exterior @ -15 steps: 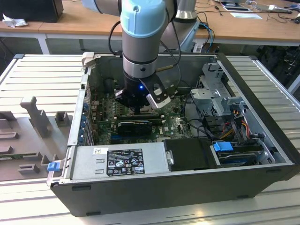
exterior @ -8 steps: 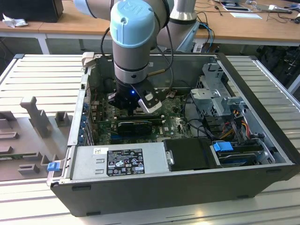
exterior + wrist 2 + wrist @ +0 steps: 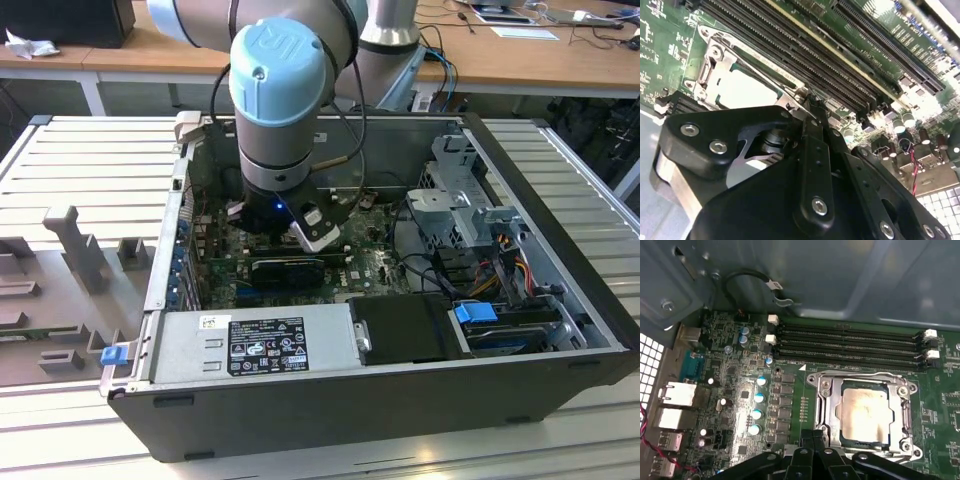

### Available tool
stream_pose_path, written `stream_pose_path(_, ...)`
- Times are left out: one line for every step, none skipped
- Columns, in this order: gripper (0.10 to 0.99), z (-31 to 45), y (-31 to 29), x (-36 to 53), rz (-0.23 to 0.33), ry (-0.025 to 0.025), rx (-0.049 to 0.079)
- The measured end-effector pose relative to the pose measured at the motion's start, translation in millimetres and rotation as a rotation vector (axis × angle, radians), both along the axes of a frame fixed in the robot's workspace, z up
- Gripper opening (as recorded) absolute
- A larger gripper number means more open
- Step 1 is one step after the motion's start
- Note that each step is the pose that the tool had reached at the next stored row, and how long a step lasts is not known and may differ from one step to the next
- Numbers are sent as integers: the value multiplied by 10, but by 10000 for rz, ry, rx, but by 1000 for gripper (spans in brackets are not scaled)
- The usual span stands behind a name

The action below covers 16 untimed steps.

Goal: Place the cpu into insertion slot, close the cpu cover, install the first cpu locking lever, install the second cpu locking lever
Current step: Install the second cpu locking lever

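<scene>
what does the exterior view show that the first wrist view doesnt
Exterior view alone: the whole open computer case, the grey power supply along its near edge, and the arm reaching down into it.

First wrist view alone: the cpu seated in the insertion slot, with the cpu cover lying around it.

Both: the green motherboard.

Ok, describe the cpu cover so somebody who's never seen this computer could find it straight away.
Start inside the open computer case, on the green circuit board beside the long black memory slots. The cpu cover is the square silvery metal frame lying flat around the pale cpu; unlike the slots, it is shiny metal with a big central window.
</scene>
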<state>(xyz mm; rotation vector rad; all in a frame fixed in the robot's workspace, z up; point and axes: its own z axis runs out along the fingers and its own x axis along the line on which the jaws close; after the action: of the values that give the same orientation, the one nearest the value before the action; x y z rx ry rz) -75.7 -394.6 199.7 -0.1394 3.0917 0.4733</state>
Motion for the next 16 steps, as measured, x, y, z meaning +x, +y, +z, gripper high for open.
stream_pose_path(106, 6, 0, -1, 0, 0, 13)
stream_pose_path(106, 34, 0, -1, 0, 0, 34)
stream_pose_path(106, 80, 0, -2, -1, 1, 40)
stream_pose_path(106, 220, 0, 1, 1, 2, 41)
stream_pose_path(106, 281, 0, 4, 0, 5, 41)
stream_pose_path(106, 311, 0, 8, 0, 5, 42)
stream_pose_path(106, 325, 0, 13, 0, 5, 43)
stream_pose_path(106, 336, 0, 21, 0, 6, 42)
stream_pose_path(106, 342, 1, 48, -2, 7, 44)
stream_pose_path(106, 342, 1, 83, -3, 17, 44)
stream_pose_path(106, 343, 0, 139, -2, 33, 43)
stream_pose_path(106, 343, 1, 220, -1, 52, 43)
stream_pose_path(106, 346, 0, 286, 1, 59, 41)
stream_pose_path(106, 402, 1, 299, 0, 60, 43)
stream_pose_path(106, 414, 0, 303, -1, 61, 43)
stream_pose_path(106, 416, -2, 306, -1, 63, 44)
